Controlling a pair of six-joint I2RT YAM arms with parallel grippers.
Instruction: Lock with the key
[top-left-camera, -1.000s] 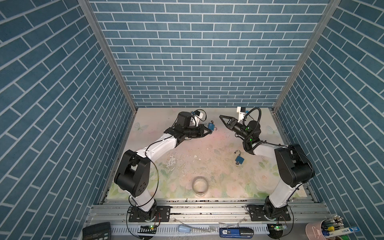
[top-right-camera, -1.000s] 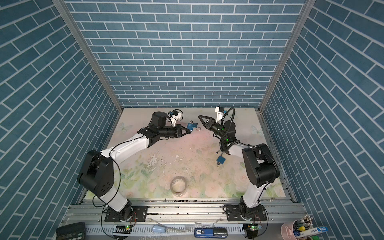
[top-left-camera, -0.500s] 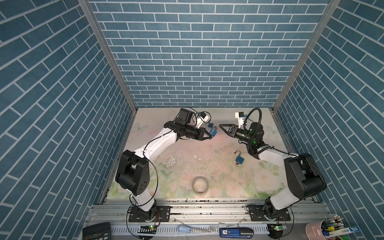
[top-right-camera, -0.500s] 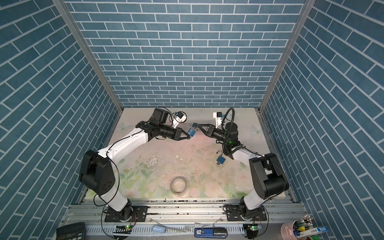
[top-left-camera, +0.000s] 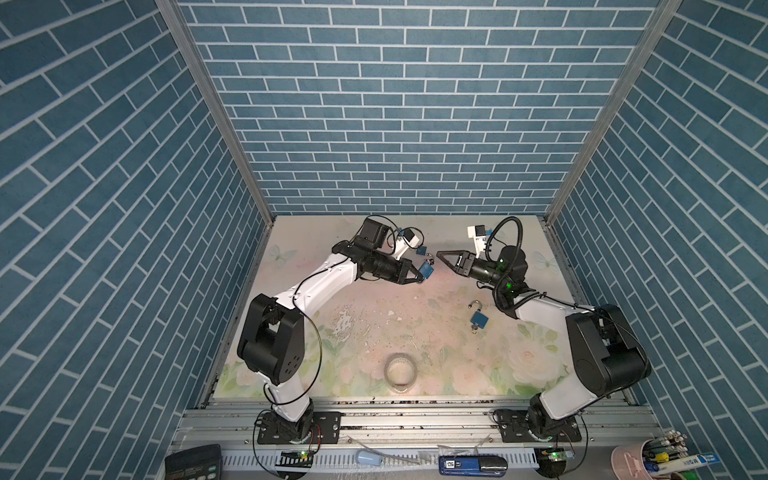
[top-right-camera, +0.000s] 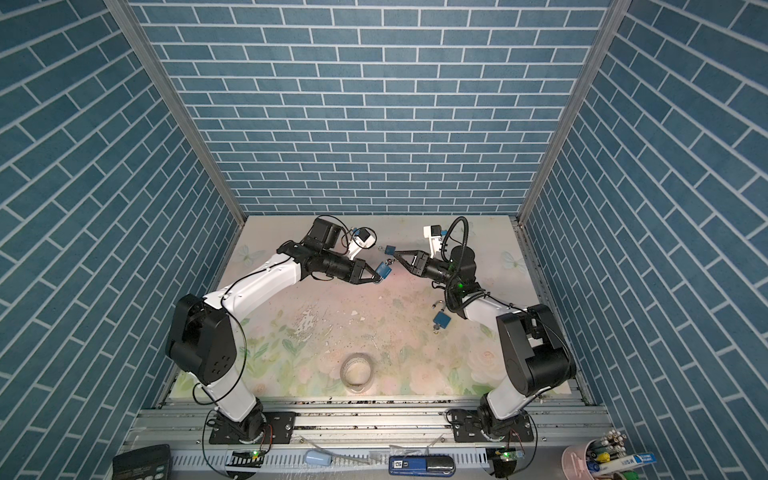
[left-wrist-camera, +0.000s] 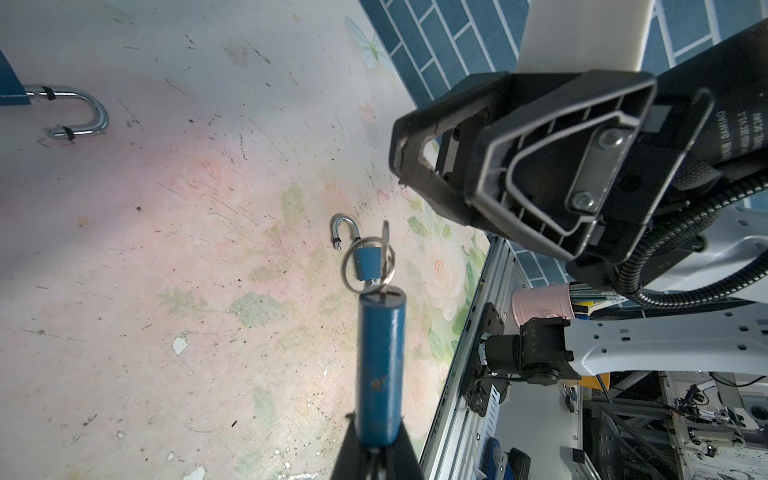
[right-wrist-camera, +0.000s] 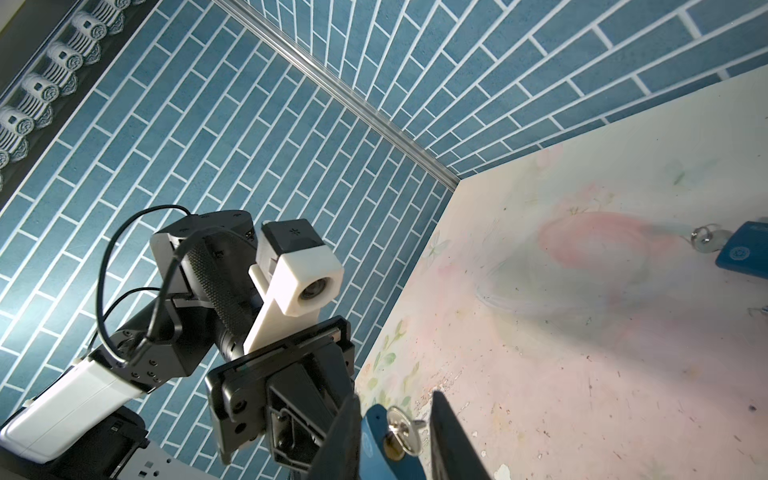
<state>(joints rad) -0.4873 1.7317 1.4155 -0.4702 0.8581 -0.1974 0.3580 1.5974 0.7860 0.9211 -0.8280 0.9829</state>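
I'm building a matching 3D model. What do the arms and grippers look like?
Left arm and right arm: white shells, black joints. Left gripper and right gripper: black, ribbed triangular fingers. A corrugated black cable loops over the right wrist; white camera mounts top both.

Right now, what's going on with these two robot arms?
The left gripper is shut on a blue padlock, holding it above the table with its key pointing toward the other arm. The right gripper faces it with jaws apart; in the right wrist view the key shows between them, not yet pinched. A second padlock and a third padlock lie on the table, untouched.
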